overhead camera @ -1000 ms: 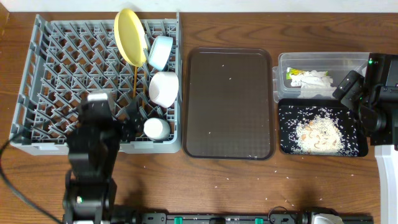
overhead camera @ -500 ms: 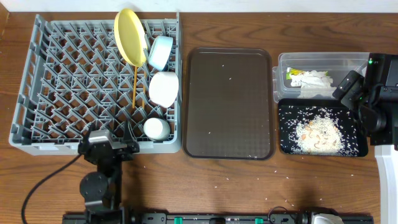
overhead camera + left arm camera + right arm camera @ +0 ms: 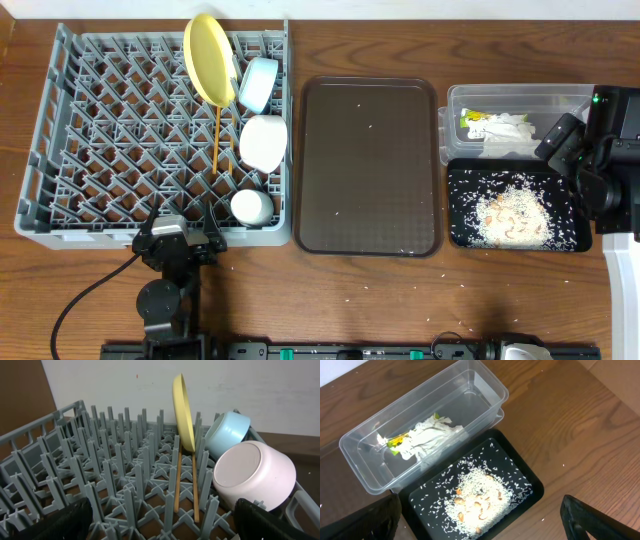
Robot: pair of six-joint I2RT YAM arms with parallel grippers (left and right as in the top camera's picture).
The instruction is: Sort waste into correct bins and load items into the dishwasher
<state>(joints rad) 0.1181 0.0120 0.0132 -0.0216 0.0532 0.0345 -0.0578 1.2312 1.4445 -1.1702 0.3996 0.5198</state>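
Grey dish rack (image 3: 100, 130) holds the yellow plate (image 3: 208, 58) on edge, with the light blue bowl (image 3: 259, 84), white bowl (image 3: 264, 141), small white cup (image 3: 252, 206) and chopsticks (image 3: 216, 135) along its right side. Left gripper (image 3: 181, 222) sits at the rack's front rim, jaws wide apart, empty. Right gripper (image 3: 572, 160) hangs over the clear tub (image 3: 520, 100) and black tray (image 3: 465, 225), jaws spread, empty. Crumpled paper (image 3: 432, 435) and wrapper (image 3: 396, 442) lie in the tub, rice (image 3: 510, 215) in the black tray. Stray grains dot the brown tray (image 3: 370, 165) between rack and bins.

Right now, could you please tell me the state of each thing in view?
yellow plate: upright in rack
light blue bowl: on its side
white bowl: on its side
small white cup: in rack
chopsticks: lying in rack
clear tub: holds paper, wrapper
black tray: holds rice
left fingers: open
right fingers: open
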